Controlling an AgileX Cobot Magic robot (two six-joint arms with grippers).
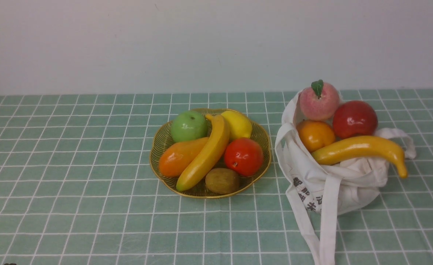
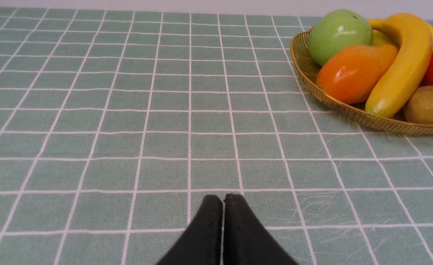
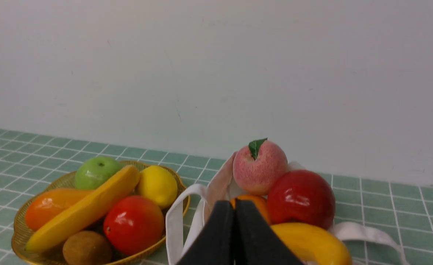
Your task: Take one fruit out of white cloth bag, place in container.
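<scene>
Banana [image 1: 206,152] lies in dish [image 1: 156,145], bag [image 1: 348,184] at its 3 o'clock; L claw [image 2: 223,198], R claw [image 3: 234,204] both together, empty. Looks done.

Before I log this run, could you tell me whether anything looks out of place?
The curved banana lies across the mouth of the white cloth bag, its tip jutting past the cloth; nothing is spilled or damaged.

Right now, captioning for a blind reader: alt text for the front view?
A golden dish holds a straight yellow banana among other fruit on a green tablecloth; right of it, a white cloth bag brims with more, a curved banana on top.
</scene>
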